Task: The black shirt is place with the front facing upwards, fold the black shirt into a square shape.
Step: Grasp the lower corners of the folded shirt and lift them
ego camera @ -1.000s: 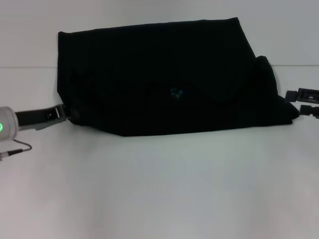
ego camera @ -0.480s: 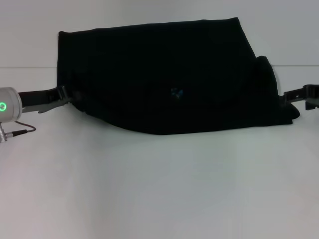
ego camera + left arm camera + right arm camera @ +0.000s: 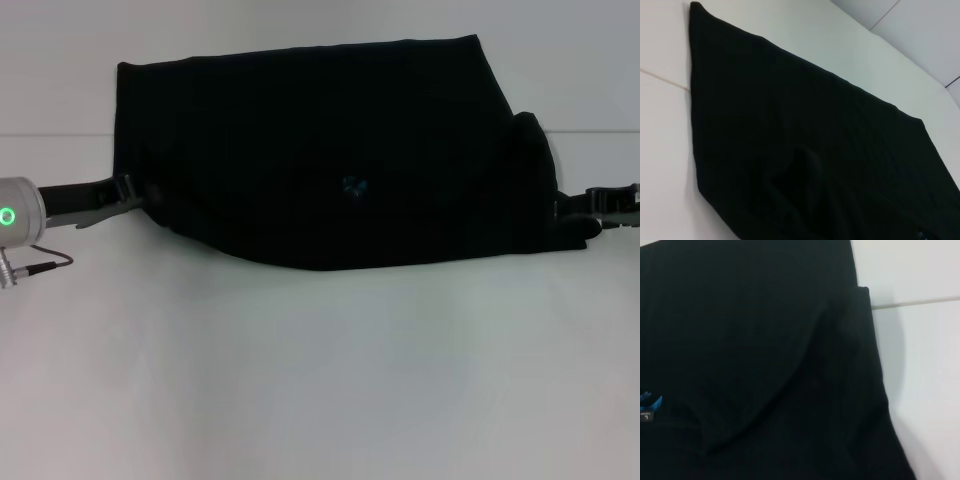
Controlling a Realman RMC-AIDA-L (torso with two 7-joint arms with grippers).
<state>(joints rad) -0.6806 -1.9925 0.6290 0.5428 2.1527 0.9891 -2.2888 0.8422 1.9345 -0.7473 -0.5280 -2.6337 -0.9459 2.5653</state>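
White tabletop (image 3: 320, 380) fills the scene, plain and matte, with one thin seam line running across it behind the cloth. On it lies the black shirt (image 3: 330, 160), a large black cotton T-shirt folded into a wide, flat band, its small blue neck label (image 3: 352, 186) showing near the middle of the top layer.

At the shirt's left end, the left gripper (image 3: 135, 195) reaches in low over the table, its grey fingers touching the near corner of the fabric, which sits slightly lifted there. Those fingers are closed on the cloth. Its wrist view shows black fabric (image 3: 805, 150) spreading away from it, with a soft crease close by.

At the opposite end, the right gripper (image 3: 575, 208) sits against the bunched right edge of the shirt, tips lost in the dark folds, so its grip cannot be told. Its wrist view shows the cloth (image 3: 765, 365) close beneath, the label (image 3: 649, 407) off to one side.
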